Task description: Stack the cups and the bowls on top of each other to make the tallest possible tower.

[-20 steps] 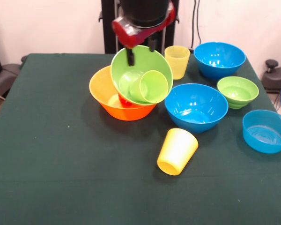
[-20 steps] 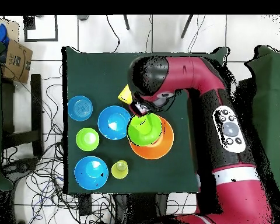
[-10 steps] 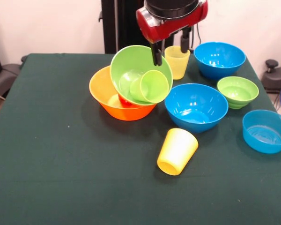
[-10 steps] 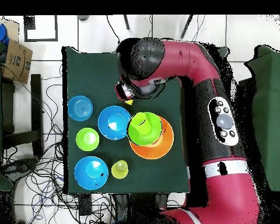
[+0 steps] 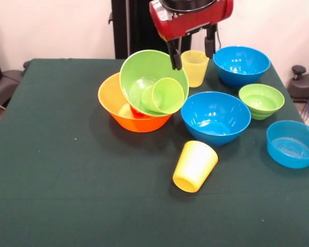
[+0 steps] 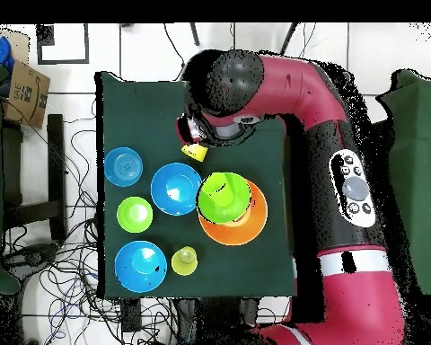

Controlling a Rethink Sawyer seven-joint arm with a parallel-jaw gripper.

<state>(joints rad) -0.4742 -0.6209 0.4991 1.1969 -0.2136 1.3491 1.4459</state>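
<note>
Lime bowl (image 5: 153, 82) tilted in orange bowl (image 5: 118, 105) | pincer (image 5: 193, 54) open above

You could see only a sliver of the red cup (image 5: 136, 110) under the tilted large green bowl (image 5: 144, 72). The arm (image 6: 282, 85) hid most of the bright yellow cup (image 6: 196, 153) from overhead. The hand (image 5: 193, 49) was cut off by the front view's top edge.

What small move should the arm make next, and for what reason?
Probably lower the open gripper onto the bright yellow cup lying on its side just beneath it. The large green bowl already leans tilted in the orange bowl, and nothing is held.
</note>
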